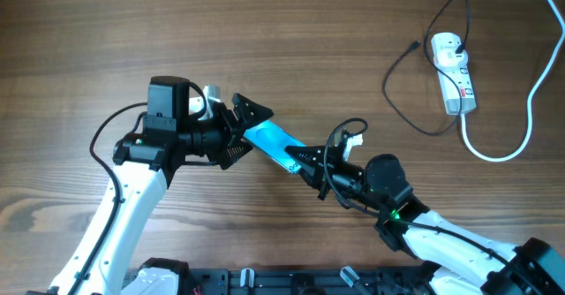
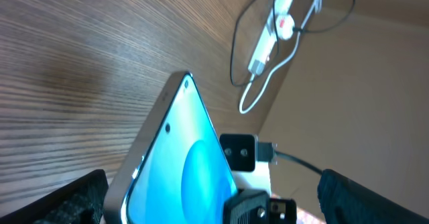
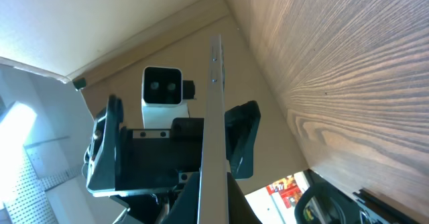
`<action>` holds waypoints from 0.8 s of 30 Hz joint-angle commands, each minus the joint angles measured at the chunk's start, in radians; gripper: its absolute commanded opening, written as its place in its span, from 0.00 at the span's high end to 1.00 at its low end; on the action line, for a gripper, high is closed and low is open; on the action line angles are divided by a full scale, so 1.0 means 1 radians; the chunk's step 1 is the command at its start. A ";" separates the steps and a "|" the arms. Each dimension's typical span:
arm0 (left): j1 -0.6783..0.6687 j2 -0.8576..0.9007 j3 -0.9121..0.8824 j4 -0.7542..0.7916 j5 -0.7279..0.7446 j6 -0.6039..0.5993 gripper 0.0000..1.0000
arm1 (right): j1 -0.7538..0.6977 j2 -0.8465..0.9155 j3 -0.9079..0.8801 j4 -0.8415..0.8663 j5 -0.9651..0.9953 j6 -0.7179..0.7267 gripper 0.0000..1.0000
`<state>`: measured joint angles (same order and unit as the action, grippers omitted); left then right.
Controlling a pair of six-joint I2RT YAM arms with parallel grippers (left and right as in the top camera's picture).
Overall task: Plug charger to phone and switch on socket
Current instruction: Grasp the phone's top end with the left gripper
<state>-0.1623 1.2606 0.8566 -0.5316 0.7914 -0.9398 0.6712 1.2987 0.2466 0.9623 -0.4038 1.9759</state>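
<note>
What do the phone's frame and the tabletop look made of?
The phone has a glossy, glass-like cyan face and a pale silvery frame with a metallic sheen, though it may be painted plastic. The tabletop looks like matte brown wood or wood-look laminate, judging by its streaky grain.

Probably a lab: robot arms (image 1: 124, 198) at a wood table (image 1: 265, 30).

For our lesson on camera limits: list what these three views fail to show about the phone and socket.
socket switch: too small in overhead and left wrist views to read on or off.
phone port: none visible; the right end effector covers one end overhead.
phone screen: right wrist view shows only its edge.
</note>
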 commanded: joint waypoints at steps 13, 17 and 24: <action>-0.103 0.000 -0.006 0.060 -0.071 -0.222 0.28 | 0.007 -0.004 0.025 -0.028 0.101 0.014 0.96; -0.110 0.000 -0.006 0.061 -0.088 -0.229 0.39 | 0.007 -0.004 0.025 -0.003 0.101 0.014 0.96; -0.111 0.008 -0.006 0.062 -0.114 -0.229 0.39 | 0.018 -0.004 0.025 0.060 0.099 0.017 0.96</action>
<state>-0.2676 1.2606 0.8566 -0.4736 0.7109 -1.1584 0.6735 1.2987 0.2466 0.9802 -0.3161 1.9789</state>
